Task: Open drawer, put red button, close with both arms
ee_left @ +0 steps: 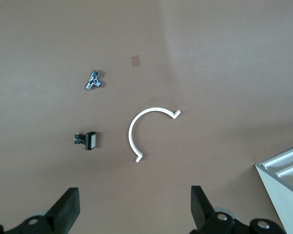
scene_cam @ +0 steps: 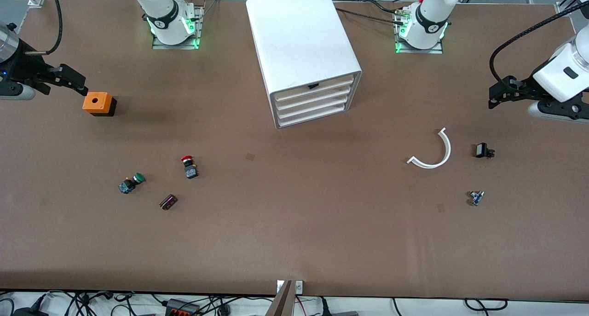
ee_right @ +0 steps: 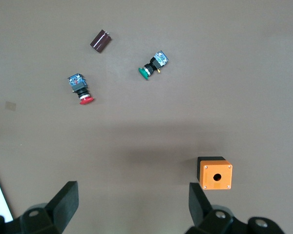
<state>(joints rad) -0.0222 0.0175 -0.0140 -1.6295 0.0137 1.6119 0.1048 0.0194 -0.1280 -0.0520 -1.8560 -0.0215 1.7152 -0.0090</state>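
Note:
The red button (scene_cam: 188, 165) (ee_right: 81, 88) lies on its side on the brown table, toward the right arm's end and nearer the front camera than the white drawer cabinet (scene_cam: 303, 54). All the cabinet's drawers are shut; the top drawer (scene_cam: 317, 87) carries a small black handle. My right gripper (scene_cam: 73, 82) (ee_right: 133, 204) hovers open and empty beside the orange box (scene_cam: 98, 103), apart from the red button. Over the left arm's end of the table my left gripper (scene_cam: 499, 95) (ee_left: 135, 209) hangs open, nothing between its fingers.
A green-capped button (scene_cam: 132, 182) and a dark brown cylinder (scene_cam: 168, 202) lie near the red button. Toward the left arm's end lie a white curved strip (scene_cam: 435, 152), a small black part (scene_cam: 483, 150) and a small blue-silver part (scene_cam: 476, 197).

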